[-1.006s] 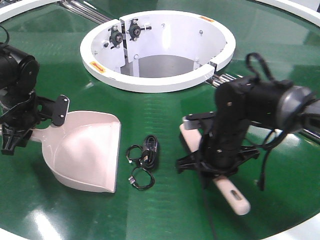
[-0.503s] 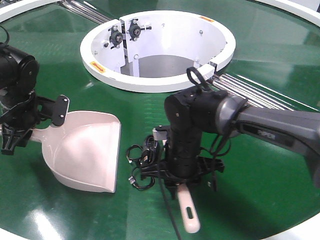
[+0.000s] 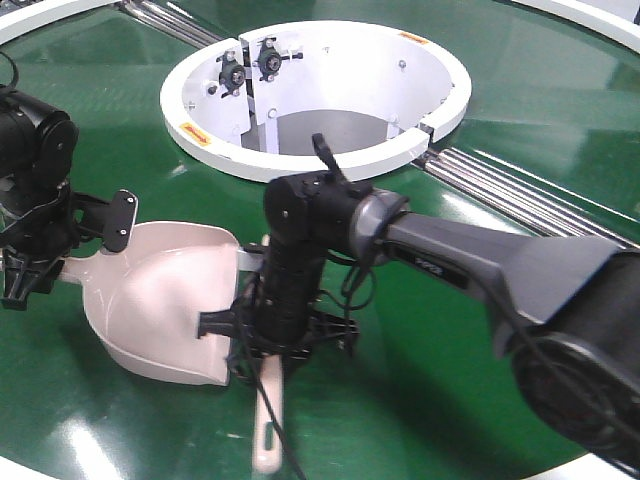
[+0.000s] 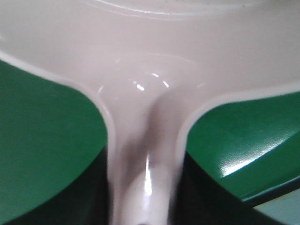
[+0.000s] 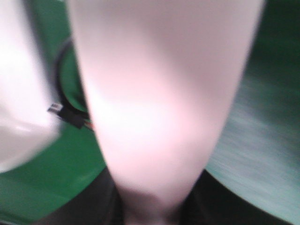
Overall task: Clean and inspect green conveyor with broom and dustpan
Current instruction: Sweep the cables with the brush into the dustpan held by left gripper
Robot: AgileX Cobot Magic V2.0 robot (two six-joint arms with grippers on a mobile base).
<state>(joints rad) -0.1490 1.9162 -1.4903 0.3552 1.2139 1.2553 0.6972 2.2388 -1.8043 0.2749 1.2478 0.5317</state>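
Lying flat on green conveyor: dustpan. Just short of dustpan's open mouth: broom, slotted handle end sticking out past dustpan's near corner. Clamped around broom's middle: right gripper, pincer holding it. Clamped on dustpan's handle: left gripper, gripping tight. Black cable just beside dustpan's edge, partly behind broom. White hub beyond dustpan.

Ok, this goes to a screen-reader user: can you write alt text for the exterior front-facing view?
The right tool holds the broom at the open edge of the dustpan, which the left tool grips by the handle on the green conveyor. The white centre hub lies behind them.
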